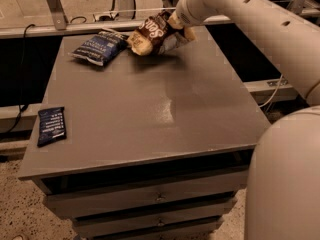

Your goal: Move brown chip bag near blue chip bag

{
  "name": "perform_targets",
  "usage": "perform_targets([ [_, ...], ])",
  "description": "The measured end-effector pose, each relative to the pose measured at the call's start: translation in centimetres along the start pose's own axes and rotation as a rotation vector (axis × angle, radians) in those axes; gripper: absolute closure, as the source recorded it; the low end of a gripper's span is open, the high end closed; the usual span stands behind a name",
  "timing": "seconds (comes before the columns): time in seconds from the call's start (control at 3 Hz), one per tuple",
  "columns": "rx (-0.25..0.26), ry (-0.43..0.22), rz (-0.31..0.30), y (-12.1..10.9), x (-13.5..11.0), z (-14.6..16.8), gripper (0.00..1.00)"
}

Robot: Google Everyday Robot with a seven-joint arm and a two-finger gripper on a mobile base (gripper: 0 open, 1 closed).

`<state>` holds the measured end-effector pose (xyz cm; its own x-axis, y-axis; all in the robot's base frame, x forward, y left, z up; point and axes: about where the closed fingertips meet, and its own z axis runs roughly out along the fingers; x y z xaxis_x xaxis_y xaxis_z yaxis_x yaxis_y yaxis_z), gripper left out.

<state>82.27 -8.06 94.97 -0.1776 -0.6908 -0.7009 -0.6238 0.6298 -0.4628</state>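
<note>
The brown chip bag (pixel 150 35), dark brown with tan ends and white script lettering, is at the far edge of the grey table (pixel 150 109). It is tilted, its left end close to the blue chip bag (pixel 99 46). The blue bag is a puffy navy bag lying at the far left of the table. My gripper (pixel 176 30) is at the end of the white arm, at the brown bag's right end, and is shut on it.
A small flat dark-blue packet (pixel 51 125) with white text lies near the table's left edge. The white arm (pixel 260 29) crosses the right side of the view. Drawers (pixel 160 199) sit under the table top. A metal rail and cables run behind the table.
</note>
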Motion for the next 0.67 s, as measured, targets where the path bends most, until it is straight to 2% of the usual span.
perform_targets([
  [0.33,-0.034,-0.011,0.043,2.3,-0.9,2.1,1.0],
  [0.67,-0.076,-0.014,0.085,4.8,-1.5,3.4,0.83],
])
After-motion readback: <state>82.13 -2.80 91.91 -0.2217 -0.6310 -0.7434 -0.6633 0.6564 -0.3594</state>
